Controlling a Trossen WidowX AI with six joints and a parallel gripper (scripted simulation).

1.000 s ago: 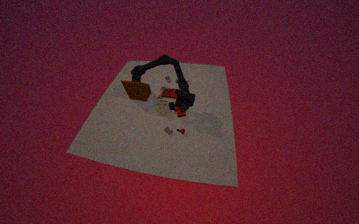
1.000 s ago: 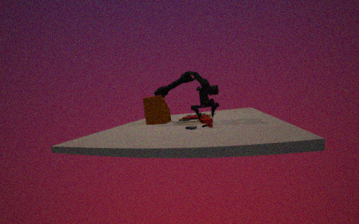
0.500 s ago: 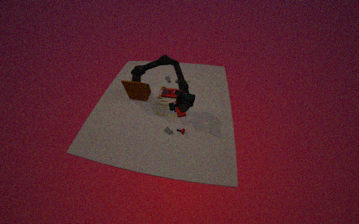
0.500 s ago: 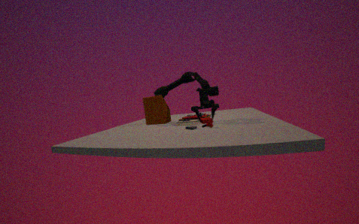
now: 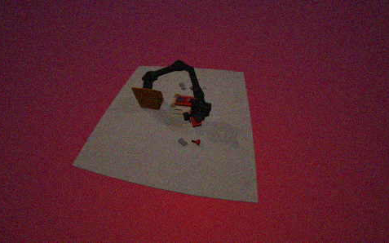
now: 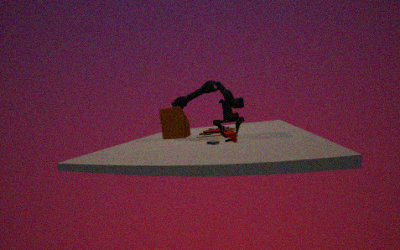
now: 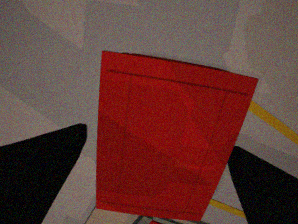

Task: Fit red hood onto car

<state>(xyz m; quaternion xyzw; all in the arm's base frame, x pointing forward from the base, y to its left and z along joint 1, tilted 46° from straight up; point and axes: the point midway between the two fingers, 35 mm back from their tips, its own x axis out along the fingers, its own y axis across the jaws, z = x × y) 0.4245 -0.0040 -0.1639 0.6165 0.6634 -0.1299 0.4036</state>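
The red hood lies flat roof up, turned slightly in the wrist view. Its underside and corner holes are hidden. My gripper is open and low over the hood, with one fingertip on each side. In the wrist view a gap shows between the left fingertip and the hood; the right fingertip is at the hood's right edge, and I cannot tell if it touches. The red chassis sits in its jig beside the hood, nearer the arm's base. Its engine and pegs are too small to make out.
An orange-brown box stands near the arm's base. A small red and black part and a grey part lie toward the front; another grey part lies behind the chassis. Yellow strips run beside the hood.
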